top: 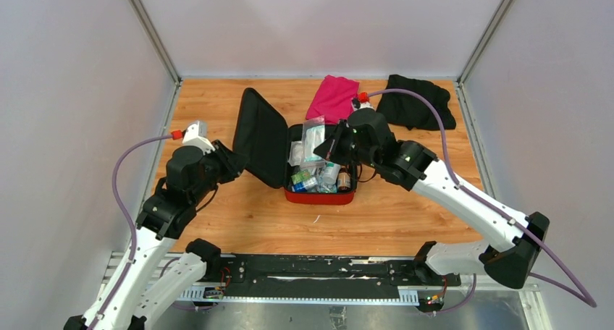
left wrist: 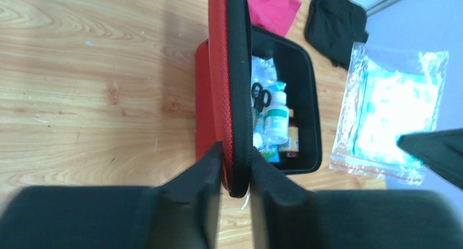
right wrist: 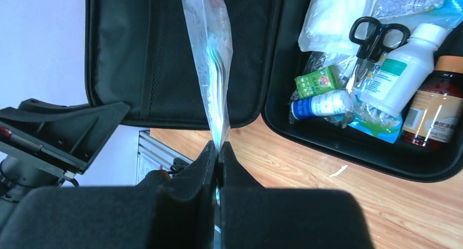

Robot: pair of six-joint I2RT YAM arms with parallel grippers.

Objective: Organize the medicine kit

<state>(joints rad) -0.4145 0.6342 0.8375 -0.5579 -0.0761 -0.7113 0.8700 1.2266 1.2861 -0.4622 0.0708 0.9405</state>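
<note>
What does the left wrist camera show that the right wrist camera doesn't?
Only the left wrist view: the left fingers pinching the red lid of the medicine kit, plus the pink cloth and black cloth behind it. Only the right wrist view: the lid's black mesh lining, and a close look at the right fingers shut on the plastic bag. Both: the bag, scissors, white bottle and brown bottle.

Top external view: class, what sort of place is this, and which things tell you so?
Most likely a robot lab test cell: a wooden table boxed in by plain grey panels, two robot arms bolted to a metal rail at its near edge, and a medicine kit staged between them.
</note>
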